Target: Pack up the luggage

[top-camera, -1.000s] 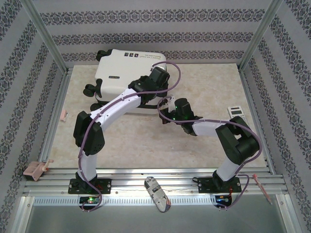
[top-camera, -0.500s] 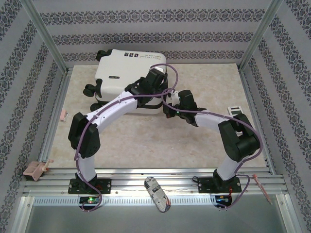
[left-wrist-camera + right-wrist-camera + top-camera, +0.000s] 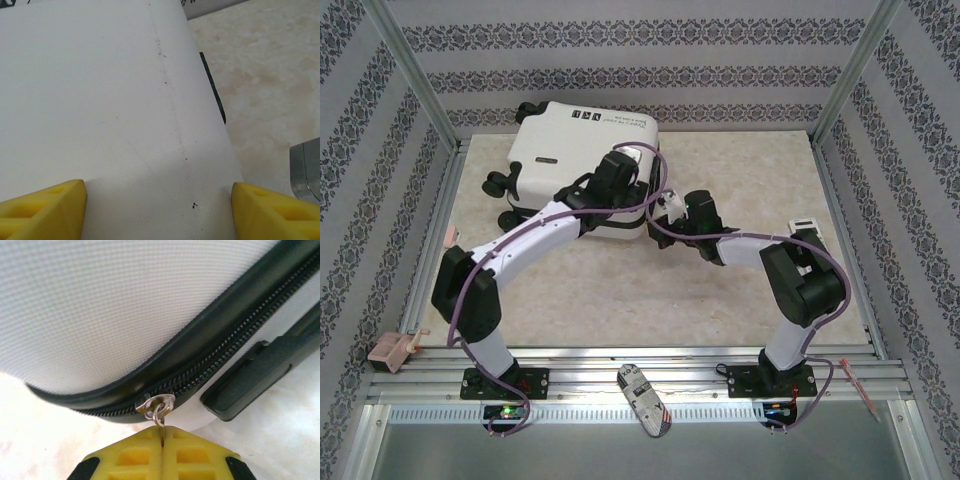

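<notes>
The luggage [image 3: 570, 160] lies flat on its side at the far left of the counter [image 3: 740, 300], its white shell up and its black wheels [image 3: 500, 185] pointing left. The lid is down on the base, so nothing of the lining or contents shows. By my reading the filling is done and the closing is under way.

In the right wrist view the zipper band [image 3: 210, 360] runs round a rounded corner. The metal zipper pull [image 3: 156, 407] hangs there, beside a black bar [image 3: 250, 377] that is probably a handle. The teeth to the right of the slider look meshed. How much of the zip remains open I cannot tell.

The right gripper [image 3: 161, 432] is pressed together, pinching that pull. The left gripper [image 3: 160, 207] sits over the top of the shell with its yellow fingers [image 3: 45, 205] spread wide. Whether they touch the shell is unclear.

Small black printed marks [image 3: 585, 115] and a line of text sit near the shell's far edge, too small to read.

Further out, a small white device [image 3: 805, 228] lies at the counter's right edge. A pink object [image 3: 395, 348] rests by the near left rail, and a patterned item [image 3: 645, 398] lies between the arm bases.
</notes>
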